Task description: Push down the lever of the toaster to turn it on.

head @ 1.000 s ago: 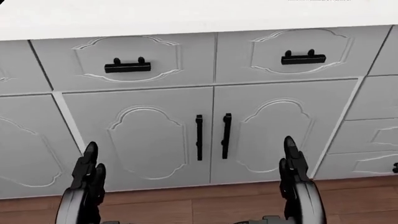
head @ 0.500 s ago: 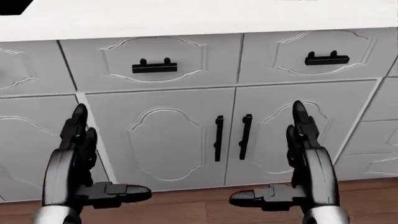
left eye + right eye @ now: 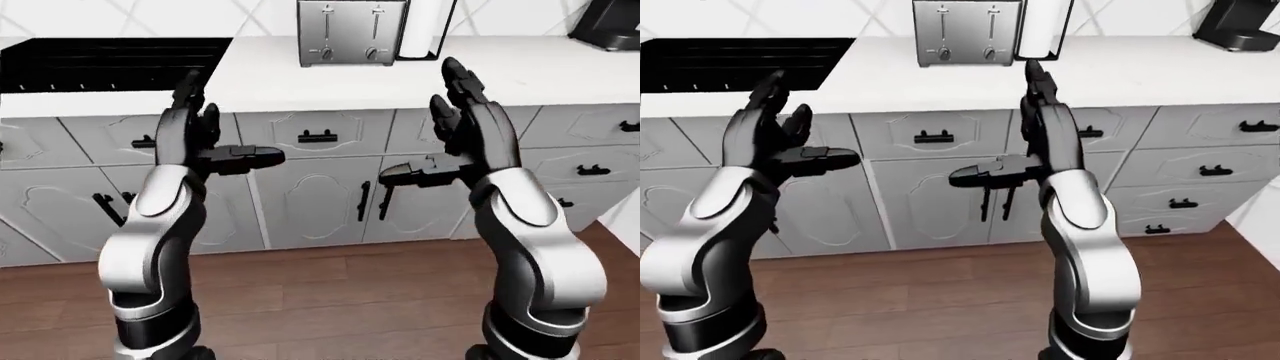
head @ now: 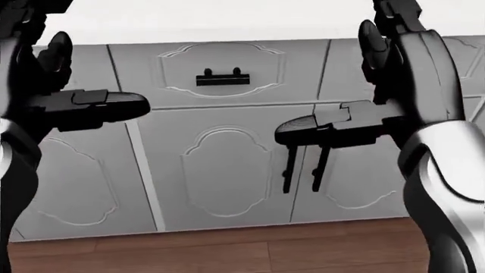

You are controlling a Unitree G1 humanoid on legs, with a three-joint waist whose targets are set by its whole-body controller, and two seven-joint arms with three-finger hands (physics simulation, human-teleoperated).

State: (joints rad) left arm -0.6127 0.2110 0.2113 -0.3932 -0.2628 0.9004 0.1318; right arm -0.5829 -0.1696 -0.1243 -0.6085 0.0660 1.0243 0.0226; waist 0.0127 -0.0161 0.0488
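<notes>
A silver toaster [image 3: 351, 33] stands on the white counter at the top of the left-eye view, with two slots and two round lever knobs [image 3: 325, 53] low on its face. Both hands are raised in front of the cabinets, well short of the toaster and lower in the view. My left hand [image 3: 205, 131] is open, fingers up and thumb pointing right. My right hand [image 3: 440, 131] is open too, fingers up and thumb pointing left. Neither holds anything.
A white paper-towel roll [image 3: 426, 28] stands just right of the toaster. A black stove top [image 3: 110, 64] fills the counter's left part. A black appliance [image 3: 610, 22] sits at top right. Grey cabinet doors and drawers [image 4: 220, 170] with black handles face me above a wood floor [image 3: 330, 300].
Both hands have risen from low in the head view to upper-cabinet height. The head view has shifted, so the cabinets sit further right.
</notes>
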